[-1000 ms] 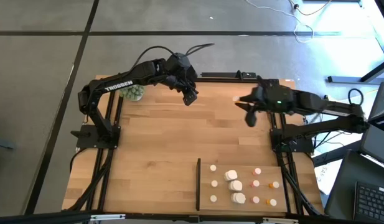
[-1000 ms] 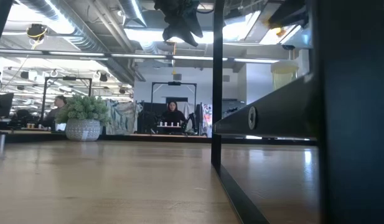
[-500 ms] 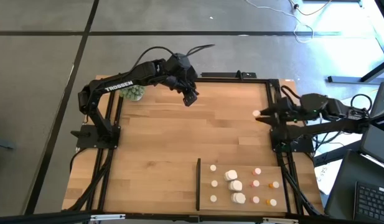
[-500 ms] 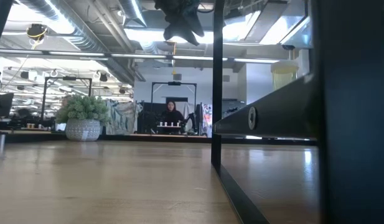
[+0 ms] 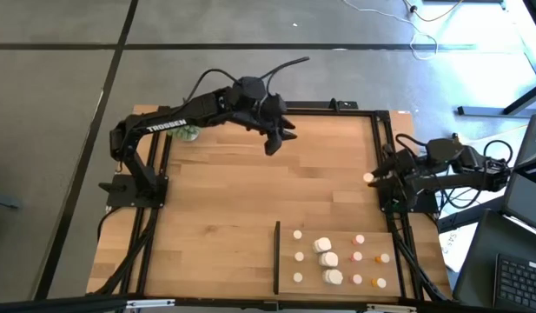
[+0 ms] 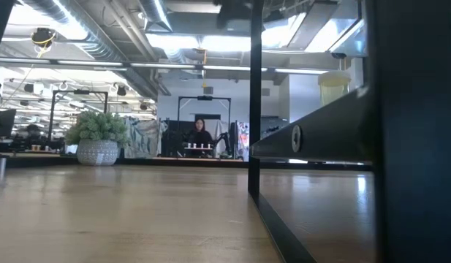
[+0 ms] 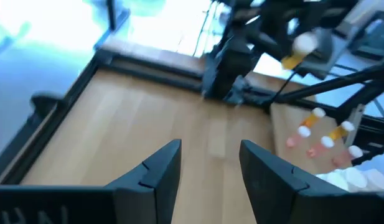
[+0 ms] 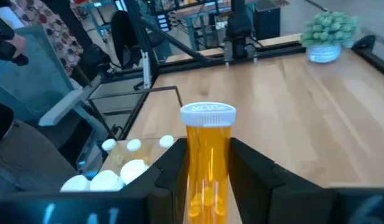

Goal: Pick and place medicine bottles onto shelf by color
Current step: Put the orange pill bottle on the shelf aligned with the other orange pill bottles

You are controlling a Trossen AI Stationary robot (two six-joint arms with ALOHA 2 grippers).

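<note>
**Q:** Across the table, largest item first: what does the figure show?

**A:** Tabletop of light wood in a black frame. At its near right corner lies the shelf, a paler panel with a thin black strip along one side. My left arm reaches over the far middle of the table; my right arm is folded at the right edge. A green plant ball sits at the far left corner.

**Q:** And the medicine bottles?

**A:** Most stand on the shelf already: white ones toward the strip, orange ones with white caps toward the right edge. One more orange bottle is in my right gripper, fingers clamped on its body, cap up, carried above the table's right edge, short of the shelf.

**Q:** State of the left gripper?

**A:** Fingers parted to a moderate gap, nothing between them, hanging above bare wood, well apart from the shelf.

**Q:** Which step is in hand?

**A:** I judge it the carry: bottle grasped, not yet placed.

**Q:** What does the next move call for?

**A:** Bringing the bottle toward the near corner, over the orange group, then lowering it upright into a free spot without knocking its neighbours. From above, the spacing there is hard to read, so which gap is free I cannot say.
</note>
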